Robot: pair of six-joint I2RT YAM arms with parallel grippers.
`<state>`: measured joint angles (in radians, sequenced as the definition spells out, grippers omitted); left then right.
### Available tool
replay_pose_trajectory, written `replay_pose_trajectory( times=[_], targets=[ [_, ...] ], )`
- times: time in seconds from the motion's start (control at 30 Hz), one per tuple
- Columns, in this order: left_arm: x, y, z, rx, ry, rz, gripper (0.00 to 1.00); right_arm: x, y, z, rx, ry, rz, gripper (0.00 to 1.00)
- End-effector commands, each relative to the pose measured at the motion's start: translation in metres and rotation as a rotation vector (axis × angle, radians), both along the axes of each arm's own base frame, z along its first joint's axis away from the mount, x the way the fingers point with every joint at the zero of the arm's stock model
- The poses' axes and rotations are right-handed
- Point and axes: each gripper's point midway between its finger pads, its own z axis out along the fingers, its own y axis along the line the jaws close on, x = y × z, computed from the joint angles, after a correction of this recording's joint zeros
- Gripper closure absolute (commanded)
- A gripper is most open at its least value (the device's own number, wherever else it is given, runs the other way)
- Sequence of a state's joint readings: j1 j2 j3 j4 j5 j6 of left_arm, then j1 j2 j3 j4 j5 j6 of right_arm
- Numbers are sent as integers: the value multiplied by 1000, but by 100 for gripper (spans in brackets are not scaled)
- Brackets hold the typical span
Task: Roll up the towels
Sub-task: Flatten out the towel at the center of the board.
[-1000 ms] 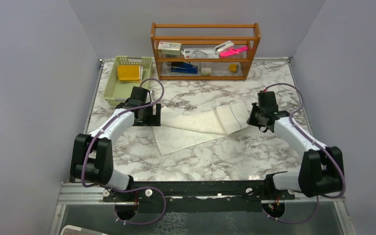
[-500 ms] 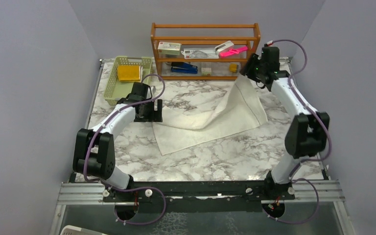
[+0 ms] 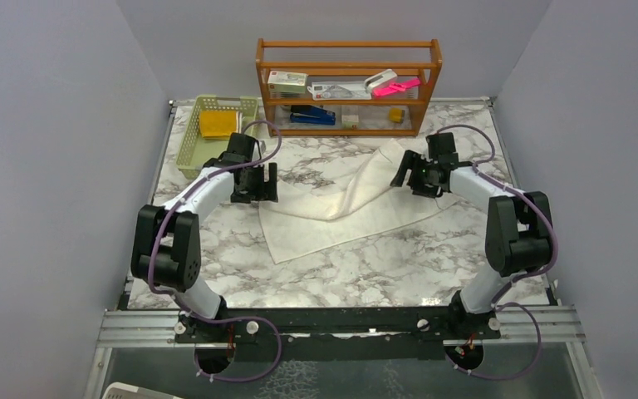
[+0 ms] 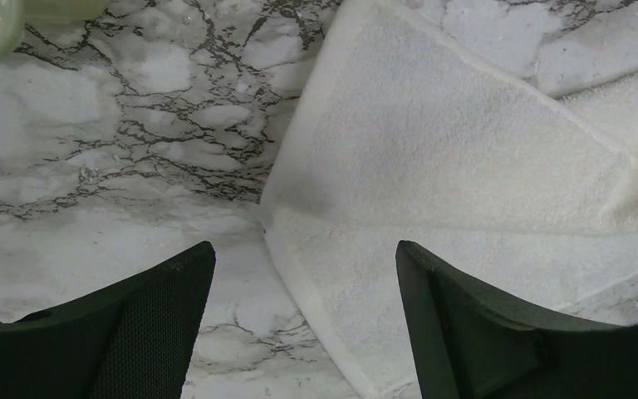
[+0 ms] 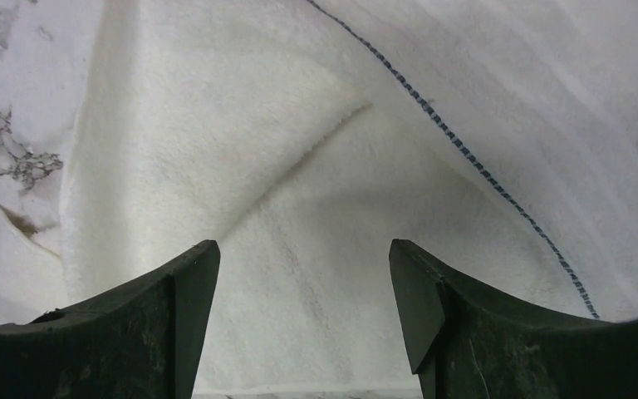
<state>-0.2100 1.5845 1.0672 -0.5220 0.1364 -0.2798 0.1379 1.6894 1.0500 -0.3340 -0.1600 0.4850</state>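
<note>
Two towels, neither rolled yet. The mustard towel (image 3: pixel 218 123) sits folded in the green basket (image 3: pixel 184 154) at far left, out of play for now. The cream towel (image 3: pixel 332 218) lies mid-table (image 3: pixel 365 278), long axis running left to right, its right end angled a little toward the wooden shelf (image 3: pixel 349 44).

The left gripper (image 3: pixel 259 187) hangs over the far corner of the towel's left short edge, jaws apart and holding nothing. In the left wrist view that edge runs up between the fingers, cloth to the right and bare marble to the left. A second layer overlaps there.

The right gripper (image 3: pixel 402 172) is over the middle of the right end, jaws also apart and empty. The cloth under it isn't flat: in the top view that end is humped up, and the right wrist view shows a diagonal crease with one layer lying over another.

What matters for your next move is that each arm sits at its own end of the long axis, so neither needs to cross over. My read is that the roll should run along that axis from a short edge. The left end looks like the cleaner start, since it lies flatter and square to the claw. The right end probably needs pulling out flat first, or the roll will pick up the crease and come out lopsided.
</note>
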Motion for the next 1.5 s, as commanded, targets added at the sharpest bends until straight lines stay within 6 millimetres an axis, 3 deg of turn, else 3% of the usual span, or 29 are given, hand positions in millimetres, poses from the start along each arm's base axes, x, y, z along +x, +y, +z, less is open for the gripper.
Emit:
replay_pose_trajectory(
  times=[0.0, 0.17, 0.3, 0.4, 0.47, 0.57, 0.77, 0.97, 1.13, 1.27, 1.4, 1.47],
  targets=[
    [20, 12, -8, 59, 2, 4, 17, -2, 4, -12, 31, 0, 7, 25],
    [43, 10, -24, 72, 26, -39, 23, -27, -9, -32, 93, 81, -54, 25],
    [64, 4, -27, 65, 15, -76, 24, -55, -34, -53, 189, 179, -138, 25],
    [72, -4, -33, 36, 29, -94, 26, -76, -55, -58, 220, 224, -211, 25],
    [82, -13, -31, 2, 18, -106, 27, -89, -63, -56, 213, 239, -250, 25],
    [84, -29, -33, -54, 21, -142, 28, -111, -57, -51, 237, 258, -258, 25],
    [73, -79, -19, -175, -30, -307, 29, -134, -60, -46, 193, 272, -249, 25],
    [70, -104, -32, -182, -28, -342, 30, -128, -65, -43, 164, 256, -231, 25],
    [90, -91, -33, -85, -66, -262, 31, -120, -64, -38, 174, 241, -218, 26],
    [101, -94, 4, -105, -162, -249, 31, -103, -70, -18, 136, 158, -195, 27],
    [103, -108, 50, -194, -261, -279, 30, -57, -95, 31, 38, -17, -245, 28],
    [97, -120, 64, -271, -266, -318, 35, -29, -102, 52, 33, -96, -274, 27]
  ],
)
